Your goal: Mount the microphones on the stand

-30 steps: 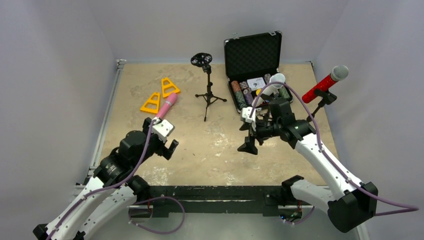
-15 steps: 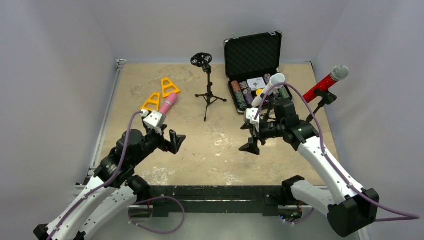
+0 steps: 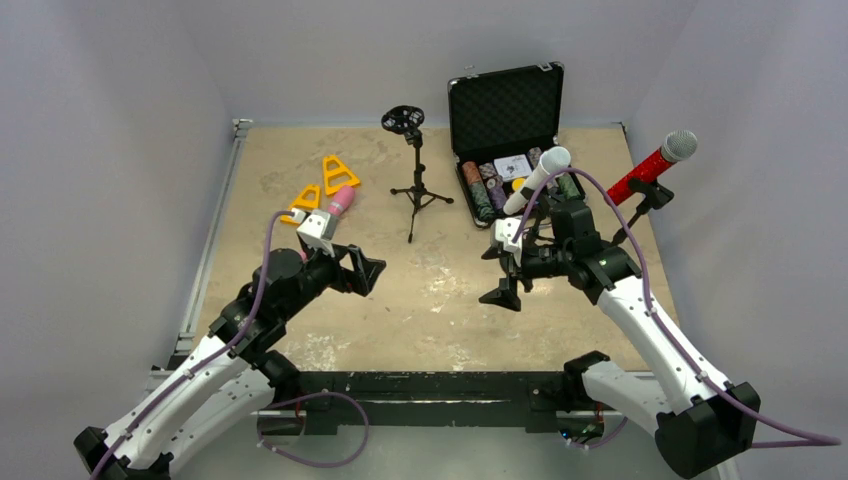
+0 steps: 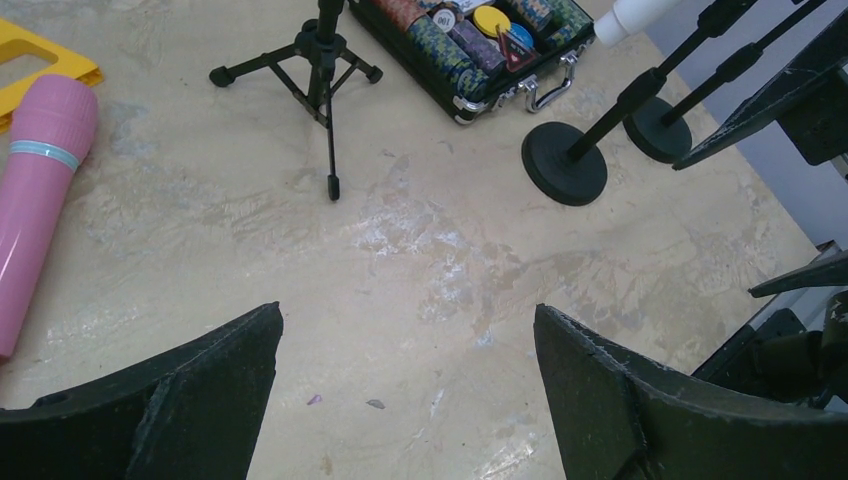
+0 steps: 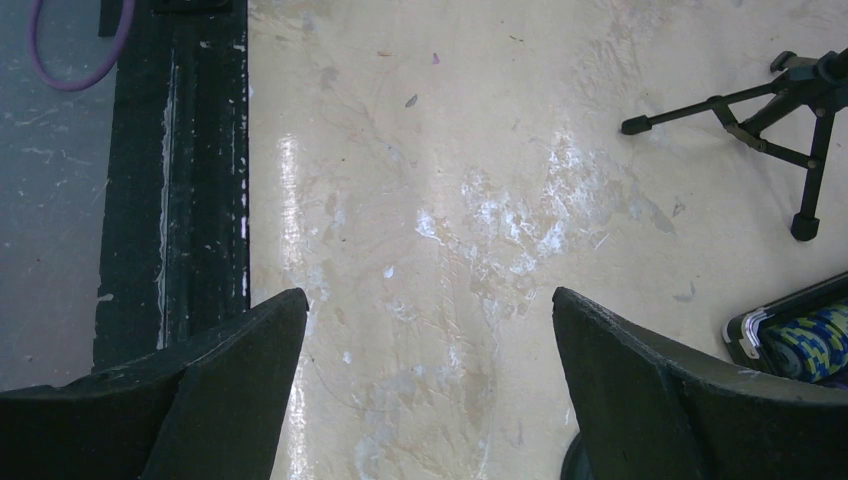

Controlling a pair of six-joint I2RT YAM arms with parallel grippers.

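The pink microphone point(image 3: 342, 199) lies on the table by the yellow pieces, partly hidden behind my left wrist; the left wrist view shows it at the left edge point(image 4: 35, 200). The white microphone point(image 3: 536, 179) sits slanted in a round-base stand point(image 4: 565, 177). The glittery red microphone point(image 3: 648, 166) sits in another stand at the right, its base point(image 4: 660, 140) beside the first. A black tripod stand point(image 3: 415, 192) with an empty clip point(image 3: 403, 120) stands mid-table. My left gripper point(image 3: 362, 272) point(image 4: 405, 315) is open and empty over bare table. My right gripper point(image 3: 499, 272) point(image 5: 430, 295) is open and empty.
An open black case point(image 3: 505, 110) with poker chips point(image 4: 470, 40) lies at the back right. Two yellow triangular pieces point(image 3: 322, 185) lie at the back left. A black rail point(image 5: 175, 180) runs along the table's near edge. Grey walls close in both sides.
My left gripper has moved forward and to the right, past the pink microphone. My right arm has shifted slightly, and the white microphone now shows slanted in its stand.
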